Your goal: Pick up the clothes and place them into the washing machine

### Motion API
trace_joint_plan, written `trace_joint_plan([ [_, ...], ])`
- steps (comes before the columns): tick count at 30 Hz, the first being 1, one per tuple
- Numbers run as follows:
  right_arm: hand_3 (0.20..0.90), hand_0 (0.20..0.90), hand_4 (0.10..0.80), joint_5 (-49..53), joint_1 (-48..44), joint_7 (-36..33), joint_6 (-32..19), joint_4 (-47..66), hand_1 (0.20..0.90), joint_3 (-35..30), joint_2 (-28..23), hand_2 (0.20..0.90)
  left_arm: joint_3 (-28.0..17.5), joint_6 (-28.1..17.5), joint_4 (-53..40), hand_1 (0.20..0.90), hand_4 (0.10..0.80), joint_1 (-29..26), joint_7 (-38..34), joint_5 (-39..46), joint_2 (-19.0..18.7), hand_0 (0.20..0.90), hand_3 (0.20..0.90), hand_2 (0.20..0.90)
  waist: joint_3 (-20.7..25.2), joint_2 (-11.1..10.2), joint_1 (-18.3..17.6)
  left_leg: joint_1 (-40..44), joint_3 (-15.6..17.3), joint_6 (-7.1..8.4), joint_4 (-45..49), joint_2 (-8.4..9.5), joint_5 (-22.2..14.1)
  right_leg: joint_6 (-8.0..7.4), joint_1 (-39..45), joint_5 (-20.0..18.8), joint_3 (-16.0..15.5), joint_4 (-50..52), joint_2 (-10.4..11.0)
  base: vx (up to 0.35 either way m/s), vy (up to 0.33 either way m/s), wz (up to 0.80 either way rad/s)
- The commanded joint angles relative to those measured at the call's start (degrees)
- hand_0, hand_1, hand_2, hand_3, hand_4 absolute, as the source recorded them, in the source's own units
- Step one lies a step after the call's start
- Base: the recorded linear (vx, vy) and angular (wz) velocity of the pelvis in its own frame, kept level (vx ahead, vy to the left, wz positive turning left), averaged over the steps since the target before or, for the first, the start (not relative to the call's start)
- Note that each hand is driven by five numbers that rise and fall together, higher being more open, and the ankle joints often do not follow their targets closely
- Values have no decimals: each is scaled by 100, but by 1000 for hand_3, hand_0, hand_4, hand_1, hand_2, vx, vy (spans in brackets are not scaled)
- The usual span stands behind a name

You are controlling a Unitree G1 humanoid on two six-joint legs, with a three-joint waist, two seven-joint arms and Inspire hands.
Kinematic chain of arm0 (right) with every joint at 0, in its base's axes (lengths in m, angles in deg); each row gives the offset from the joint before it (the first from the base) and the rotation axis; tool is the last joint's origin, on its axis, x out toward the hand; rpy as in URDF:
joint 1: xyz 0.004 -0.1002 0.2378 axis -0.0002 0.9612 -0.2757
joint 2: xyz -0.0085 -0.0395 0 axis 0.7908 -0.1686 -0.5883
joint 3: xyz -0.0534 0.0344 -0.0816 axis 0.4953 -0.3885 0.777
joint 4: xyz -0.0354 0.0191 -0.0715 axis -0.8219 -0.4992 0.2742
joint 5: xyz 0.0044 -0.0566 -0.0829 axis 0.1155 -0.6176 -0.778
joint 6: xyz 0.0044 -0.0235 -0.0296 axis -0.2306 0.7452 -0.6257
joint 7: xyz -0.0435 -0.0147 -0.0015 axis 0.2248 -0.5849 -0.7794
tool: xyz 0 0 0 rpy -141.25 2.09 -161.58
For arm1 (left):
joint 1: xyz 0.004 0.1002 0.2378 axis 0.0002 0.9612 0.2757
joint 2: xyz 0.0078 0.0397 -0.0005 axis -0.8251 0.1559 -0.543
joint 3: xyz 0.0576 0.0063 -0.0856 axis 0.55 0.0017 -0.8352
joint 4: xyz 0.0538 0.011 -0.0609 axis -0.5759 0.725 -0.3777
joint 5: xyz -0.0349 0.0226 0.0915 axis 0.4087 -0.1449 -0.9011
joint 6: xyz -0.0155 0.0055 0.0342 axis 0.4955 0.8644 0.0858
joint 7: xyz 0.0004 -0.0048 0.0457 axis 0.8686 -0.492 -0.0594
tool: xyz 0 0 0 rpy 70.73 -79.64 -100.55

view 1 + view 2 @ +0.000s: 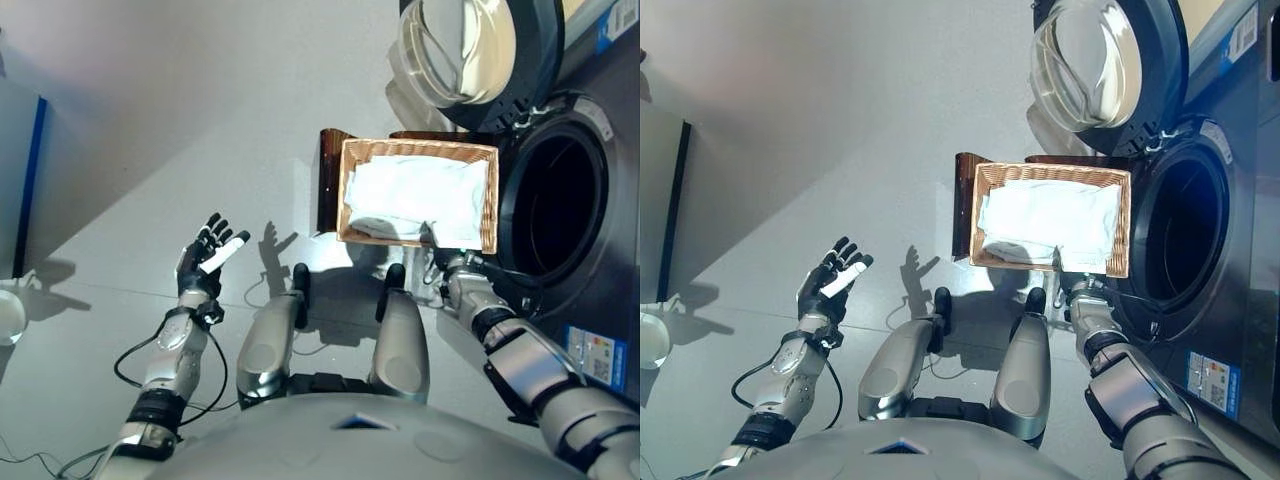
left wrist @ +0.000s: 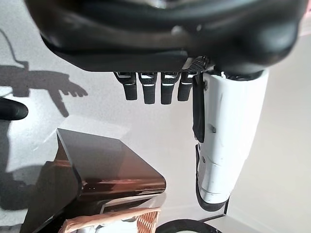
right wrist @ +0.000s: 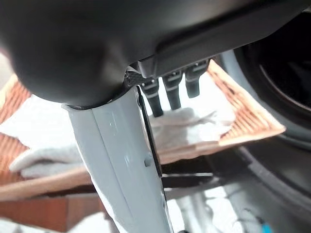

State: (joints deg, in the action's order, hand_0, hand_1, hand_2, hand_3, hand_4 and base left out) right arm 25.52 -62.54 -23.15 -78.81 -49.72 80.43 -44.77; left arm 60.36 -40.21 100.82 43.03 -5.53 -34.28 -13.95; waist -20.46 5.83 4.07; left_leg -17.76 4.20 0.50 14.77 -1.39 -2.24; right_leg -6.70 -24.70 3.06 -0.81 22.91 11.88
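In wicker basket (image 1: 489,205) on dark stand (image 1: 328,180), just beside open washing machine (image 1: 560,215): white clothes (image 1: 410,200), not yet lifted, handy for short transfer. Right robot hand (image 1: 452,268) at basket's near rim, fingers (image 3: 167,92) straight, reaching over cloth, holding nothing. Left robot hand (image 1: 205,258) spread, idle over floor. Door (image 1: 470,55) swung clear; drum mouth unobstructed.

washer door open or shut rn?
Open. The washing machine's door is swung clear to one side, and the dark drum opening is exposed beside the wicker basket, which holds the white clothes.
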Motion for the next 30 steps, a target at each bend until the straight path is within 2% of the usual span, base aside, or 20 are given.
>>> trace_joint_plan([
  [1, 900, 900, 800, 346, -111, -374, -254, 701, 900, 127, -175, 900, -213, -585, -512, 900, 800, 87, -104, -139, -444, 900, 900, 900, 302, -322, 72, -1, -90, -26, 6, 113, -91, 40, 230, -179, -168, -135, -62, 43, -3, 2],
  [8, 900, 900, 800, 457, -554, -569, -141, 616, 900, 235, 103, 900, -91, -614, -728, 900, 800, 8, -221, -113, -600, 900, 900, 900, 165, -548, 352, -82, -289, -37, -160, 167, 59, 19, 392, -334, -464, -438, 27, -4, -4, 15],
  [16, 900, 900, 800, 574, -850, -632, 25, -35, 900, 188, 363, 900, -161, -561, -802, 900, 800, 45, -190, -136, -839, 900, 900, 900, 53, -579, 604, -267, -474, -40, -112, 273, 91, 18, 453, -338, -688, -468, 123, -16, 20, 24],
  [23, 900, 900, 800, 420, -1129, -583, 147, -266, 900, 269, 401, 900, -255, -589, -967, 900, 800, 104, -209, -108, -952, 900, 900, 900, -137, -441, 688, -570, -475, -59, 94, 354, 72, 55, 169, -302, -671, -299, 191, -59, 49, 9],
  [30, 900, 900, 800, 335, -1301, -568, 241, -375, 900, 243, 405, 900, -285, -591, -967, 900, 800, 101, -188, -58, -944, 900, 900, 900, -216, -307, 670, -868, -411, -92, 514, 344, -55, 86, -150, -187, -566, 109, 204, -42, 35, -2],
])
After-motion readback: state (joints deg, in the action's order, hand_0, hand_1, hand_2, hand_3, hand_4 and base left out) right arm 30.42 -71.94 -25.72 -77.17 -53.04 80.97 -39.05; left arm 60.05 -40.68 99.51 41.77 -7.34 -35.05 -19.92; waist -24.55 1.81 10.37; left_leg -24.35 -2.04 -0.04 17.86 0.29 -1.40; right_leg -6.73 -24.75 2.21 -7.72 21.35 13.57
